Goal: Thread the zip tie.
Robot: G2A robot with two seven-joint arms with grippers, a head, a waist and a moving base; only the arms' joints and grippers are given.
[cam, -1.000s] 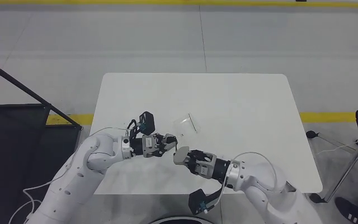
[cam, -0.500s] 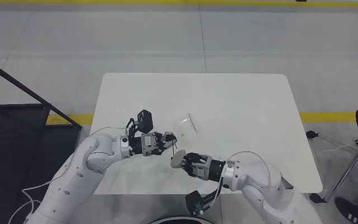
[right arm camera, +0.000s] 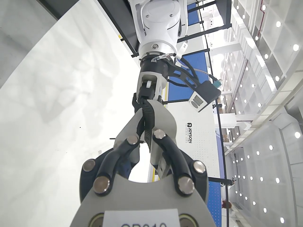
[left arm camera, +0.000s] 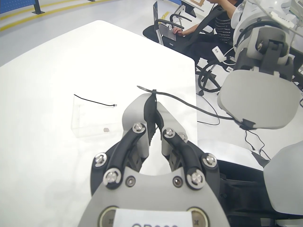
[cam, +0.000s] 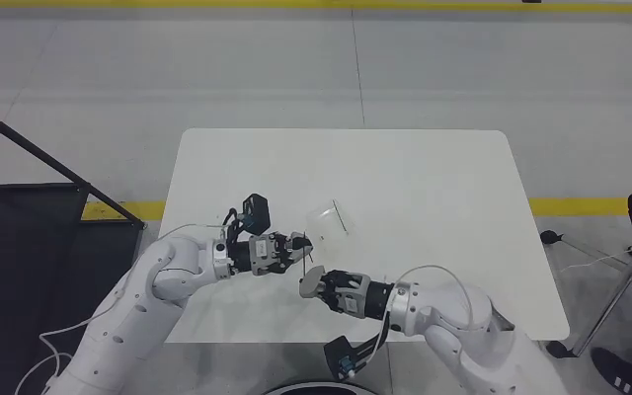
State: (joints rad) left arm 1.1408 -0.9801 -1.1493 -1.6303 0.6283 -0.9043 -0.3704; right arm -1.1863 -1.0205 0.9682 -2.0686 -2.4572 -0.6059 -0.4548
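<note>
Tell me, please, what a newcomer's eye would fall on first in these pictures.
The left jaws and the right jaws face each other closely above the near side of the white table, both shut on one thin black zip tie strung between them. Just beyond them on the table lies a clear box with a second black tie along it.

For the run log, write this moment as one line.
left gripper: shut on zip tie | right gripper: shut on same zip tie | spare tie: at clear box
</note>
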